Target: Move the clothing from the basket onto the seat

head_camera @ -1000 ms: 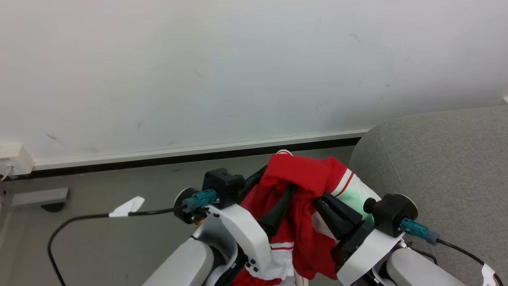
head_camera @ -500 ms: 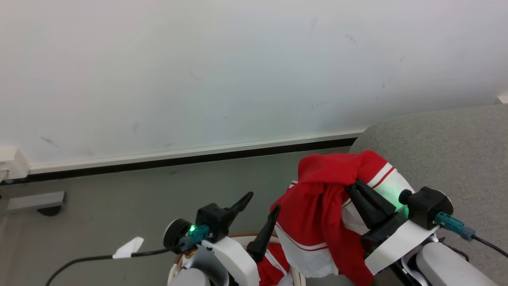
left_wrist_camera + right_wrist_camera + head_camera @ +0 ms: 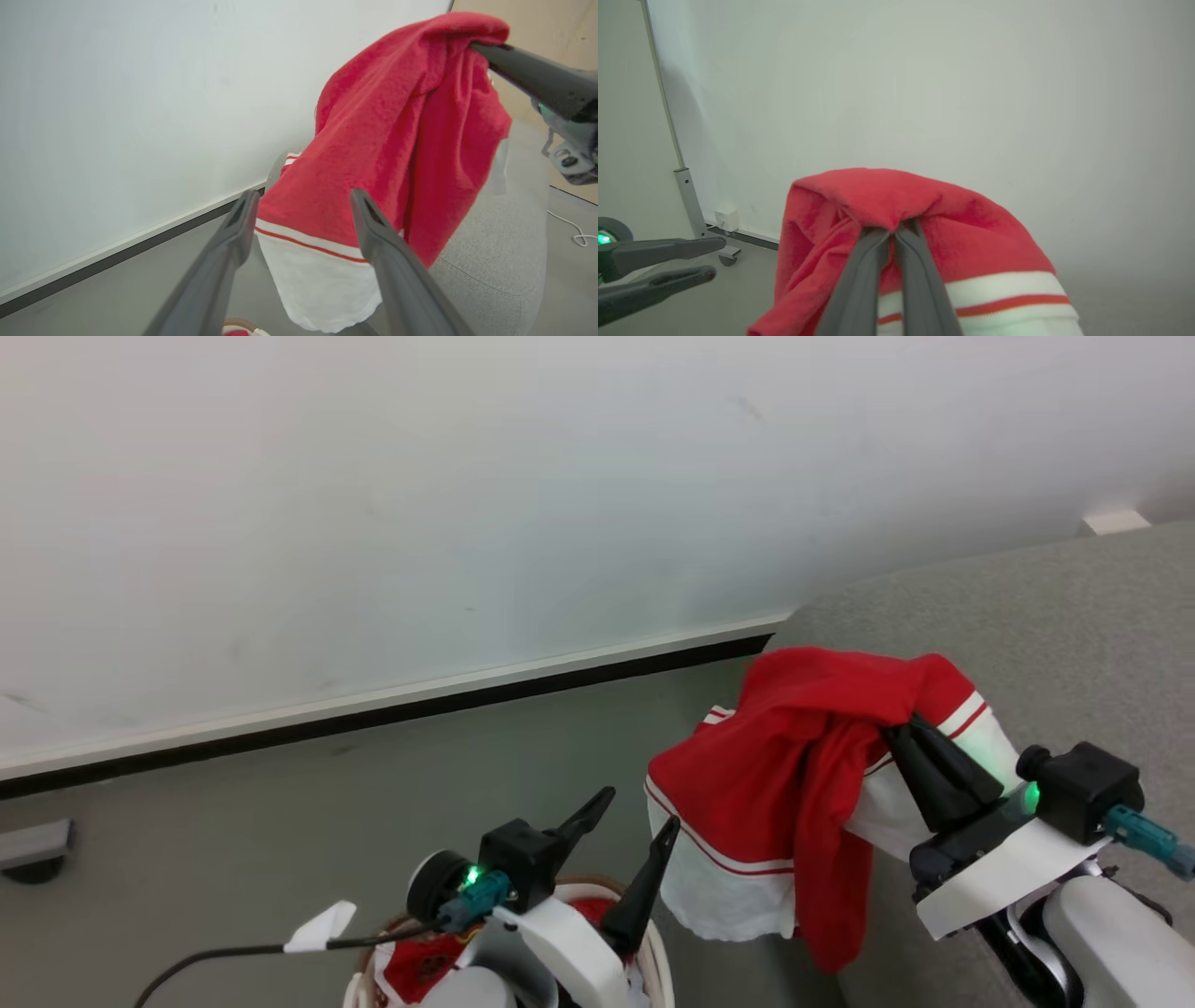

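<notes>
**Head view.** The right gripper (image 3: pixel 894 730), jaws together, is clamped on a fold at the top of a red garment (image 3: pixel 794 756) that has a white hem panel and red-and-white stripes. The garment hangs free from that grip, raised clear of the basket (image 3: pixel 659 959), in front of the left rounded end of the grey seat (image 3: pixel 1027 635). Whether cloth touches upholstery cannot be told. Its white hem hangs above the floor (image 3: pixel 280 821).

The left gripper (image 3: pixel 639 807), fingers spread wide and holding nothing, stands over the basket at the view's bottom edge. It is near the hem but apart from it. More red clothing (image 3: pixel 411 966) lies inside the basket, by its left rim.

**Left wrist view.** The spread fingers (image 3: pixel 219 261) frame the garment (image 3: pixel 387 140). The seat (image 3: pixel 495 261) lies behind it, and the right gripper's finger (image 3: pixel 528 77) enters at upper right.

**Right wrist view.** The closed fingers (image 3: pixel 859 280) pinch the red fold (image 3: pixel 878 191). The left gripper (image 3: pixel 718 259) shows at lower left before a white wall (image 3: pixel 924 93).
</notes>
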Motion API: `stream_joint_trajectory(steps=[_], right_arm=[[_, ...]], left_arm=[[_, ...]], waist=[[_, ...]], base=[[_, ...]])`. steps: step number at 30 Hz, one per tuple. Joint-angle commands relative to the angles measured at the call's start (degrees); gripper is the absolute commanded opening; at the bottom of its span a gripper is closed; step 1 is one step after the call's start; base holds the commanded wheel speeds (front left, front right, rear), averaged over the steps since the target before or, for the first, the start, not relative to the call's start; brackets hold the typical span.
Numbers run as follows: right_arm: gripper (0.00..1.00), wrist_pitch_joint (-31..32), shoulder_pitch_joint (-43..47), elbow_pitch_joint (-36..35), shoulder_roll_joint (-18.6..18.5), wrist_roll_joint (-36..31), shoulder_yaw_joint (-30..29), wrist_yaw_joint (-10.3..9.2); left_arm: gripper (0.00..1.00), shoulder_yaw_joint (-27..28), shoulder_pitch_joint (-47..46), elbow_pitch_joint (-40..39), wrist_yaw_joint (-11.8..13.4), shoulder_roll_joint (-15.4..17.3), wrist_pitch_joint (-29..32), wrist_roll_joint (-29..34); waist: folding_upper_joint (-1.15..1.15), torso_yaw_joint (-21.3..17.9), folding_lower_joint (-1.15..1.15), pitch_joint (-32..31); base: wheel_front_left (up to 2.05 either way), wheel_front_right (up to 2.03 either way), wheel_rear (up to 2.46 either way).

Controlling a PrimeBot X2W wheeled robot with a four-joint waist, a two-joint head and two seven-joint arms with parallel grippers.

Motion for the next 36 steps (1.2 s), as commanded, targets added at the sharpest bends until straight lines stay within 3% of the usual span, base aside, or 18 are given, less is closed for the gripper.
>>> stream_joint_trajectory(steps=[1,8,14,24,32,36], right_arm=[[0.0,-0.21,-0.18,-0.38,-0.69,0.01,-0.83,-0.12],[0.0,-0.2,-0.43,-1.83,-2.78,0.62,-5.42,-0.12],[0.0,-0.21,-2.62,-2.15,-4.62,0.01,-10.85,-0.12],[0.0,-0.2,-17.12,4.71,-10.53,2.98,-25.52,-0.12],[0.0,-0.11,-32.25,20.3,-15.08,1.76,-34.27,-0.12],[0.0,-0.1,-36.53,29.32,-13.45,-1.75,-37.16,-0.12]], left_arm=[[1.0,-0.25,-0.48,0.26,-0.17,-0.25,-0.62,-0.57],[1.0,-1.91,-2.79,0.61,-0.73,-1.13,-1.56,0.96],[1.0,-3.46,-7.41,1.12,-1.42,-1.78,-1.7,3.27],[1.0,-4.89,-17.75,1.57,-2.43,-1.27,0.11,7.11],[1.0,-3.1,-25.05,0.22,-1.72,-1.34,-0.37,7.9],[1.0,-2.49,-26.85,0.99,-1.22,-1.09,-1.25,8.31]], waist=[[0.0,-2.2,0.0,1.02],[0.0,-8.29,0.0,5.31],[0.0,-9.66,0.0,12.09],[0.0,-4.71,0.0,29.28],[0.0,0.29,0.0,40.59],[0.0,1.77,0.0,43.59]], base=[[0.0,0.0,0.0],[0.0,0.0,0.0],[0.0,0.0,0.0],[0.0,0.0,0.0],[0.0,0.0,0.0],[0.0,0.0,0.0]])
